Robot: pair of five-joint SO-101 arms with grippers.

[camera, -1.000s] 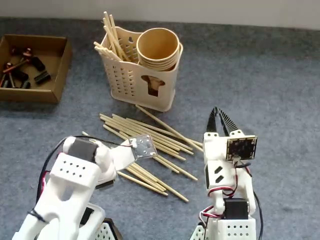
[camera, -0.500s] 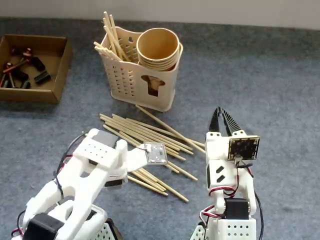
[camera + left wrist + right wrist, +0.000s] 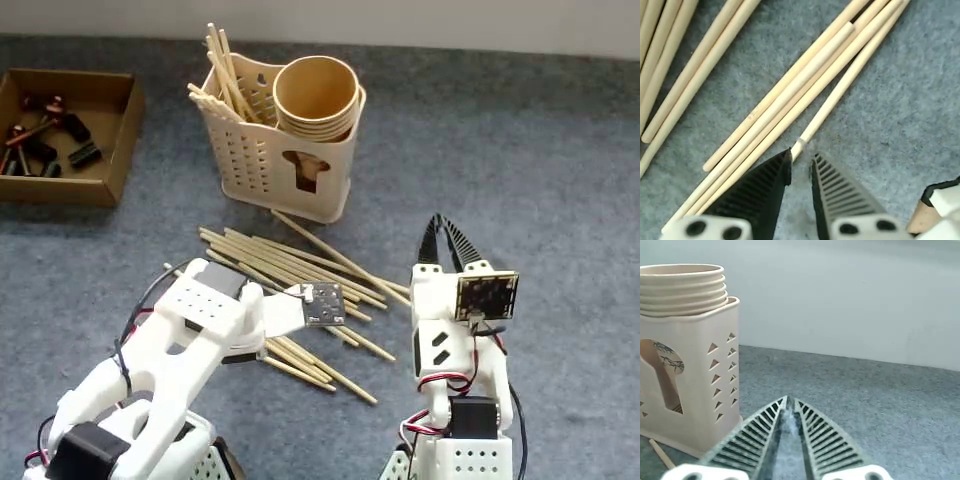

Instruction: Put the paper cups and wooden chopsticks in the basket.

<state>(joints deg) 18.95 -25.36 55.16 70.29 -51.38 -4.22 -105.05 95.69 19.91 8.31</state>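
Note:
A cream slotted basket (image 3: pixel 270 160) stands at the back with a stack of paper cups (image 3: pixel 316 95) and several wooden chopsticks (image 3: pixel 224 75) upright in it. Several loose chopsticks (image 3: pixel 300 265) lie fanned on the grey carpet in front of it. My left arm (image 3: pixel 215 310) hangs over this pile. My left gripper (image 3: pixel 801 167) is open by a narrow gap just above the carpet, with one chopstick's end (image 3: pixel 799 146) at its tips. My right gripper (image 3: pixel 438 222) is shut and empty, right of the pile, pointing past the right side of the basket (image 3: pixel 690 385) towards the back wall.
A cardboard box (image 3: pixel 112 150) with black and red clips sits at the back left. A pale wall (image 3: pixel 850 295) rises behind the carpet. Open carpet stretches to the right of the basket and the right arm.
My left arm has swung to the right and lowered over the loose chopsticks. My right arm has shifted only slightly.

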